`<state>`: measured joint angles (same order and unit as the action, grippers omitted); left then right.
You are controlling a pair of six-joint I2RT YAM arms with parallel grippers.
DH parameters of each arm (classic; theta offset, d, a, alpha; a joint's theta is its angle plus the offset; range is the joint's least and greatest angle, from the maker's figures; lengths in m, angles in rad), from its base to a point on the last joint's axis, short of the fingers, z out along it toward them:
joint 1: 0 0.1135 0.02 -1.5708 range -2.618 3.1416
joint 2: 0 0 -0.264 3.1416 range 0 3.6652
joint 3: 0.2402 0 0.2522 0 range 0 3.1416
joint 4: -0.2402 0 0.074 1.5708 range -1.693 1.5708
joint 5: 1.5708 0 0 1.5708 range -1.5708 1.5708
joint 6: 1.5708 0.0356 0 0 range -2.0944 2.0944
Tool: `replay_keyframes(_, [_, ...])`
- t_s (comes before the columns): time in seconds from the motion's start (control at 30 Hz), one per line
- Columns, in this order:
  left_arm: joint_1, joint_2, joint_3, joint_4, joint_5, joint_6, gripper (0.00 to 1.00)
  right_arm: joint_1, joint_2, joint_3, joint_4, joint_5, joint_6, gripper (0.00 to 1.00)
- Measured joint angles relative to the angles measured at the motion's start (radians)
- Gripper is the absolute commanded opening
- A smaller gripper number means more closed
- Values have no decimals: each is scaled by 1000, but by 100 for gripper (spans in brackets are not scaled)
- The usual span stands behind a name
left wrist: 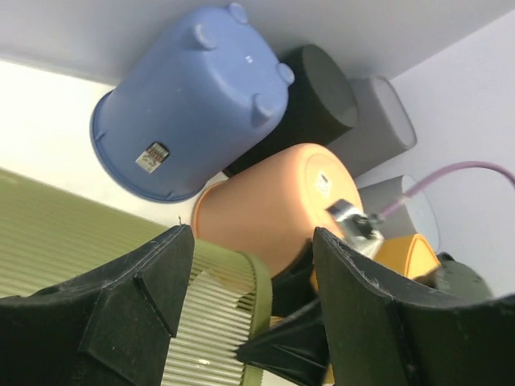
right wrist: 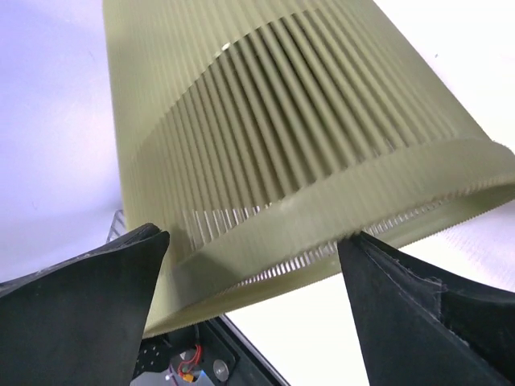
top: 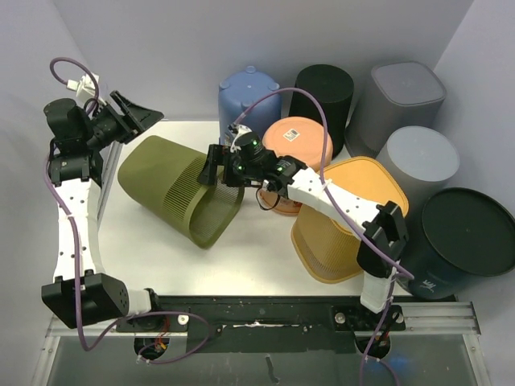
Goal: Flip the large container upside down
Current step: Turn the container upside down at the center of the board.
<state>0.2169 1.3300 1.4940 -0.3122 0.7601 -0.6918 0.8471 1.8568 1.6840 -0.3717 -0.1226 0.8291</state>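
Observation:
The large container (top: 177,189) is an olive-green ribbed basket lying on its side on the white table, closed base toward the left, open rim toward the front right. My right gripper (top: 214,166) hangs open at the upper edge of that rim. In the right wrist view the container (right wrist: 282,121) fills the frame and its rim band runs between the spread fingers of the right gripper (right wrist: 253,241). My left gripper (top: 138,117) is open and empty just above the basket's base end. In the left wrist view the left gripper (left wrist: 251,241) looks over the green ribs (left wrist: 48,241).
Overturned containers crowd the back and right: a blue bucket (top: 248,100) (left wrist: 193,96), a black bin (top: 323,96), a grey bin (top: 406,96), a pale grey cylinder (top: 418,157), an orange pot (top: 298,141) (left wrist: 273,201), a yellow basket (top: 346,233) and a wide dark tub (top: 463,241). Walls enclose the table.

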Motion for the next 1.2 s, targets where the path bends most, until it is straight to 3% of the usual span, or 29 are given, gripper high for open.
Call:
replay_keyframes(0.07, [1, 1, -11, -34, -22, 22, 60, 6, -30, -8, -13, 5, -9, 87])
replay_keyframes(0.17, [9, 11, -11, -72, -44, 51, 60, 12, -94, -34, -16, 12, -12, 64])
replay_keyframes(0.23, [28, 23, -11, -85, -54, 69, 61, 12, -128, -49, -13, 11, -8, 57])
replay_keyframes(0.5, [157, 148, -10, -113, -84, 142, 61, 4, -108, -57, 5, -12, 9, 55])
replay_keyframes(0.73, [190, 248, 35, -218, -175, 252, 61, -12, -67, -71, 57, -35, 28, 17])
replay_keyframes(1.2, [182, 372, 56, -262, -198, 355, 61, -43, -132, -228, 216, -72, 99, 12])
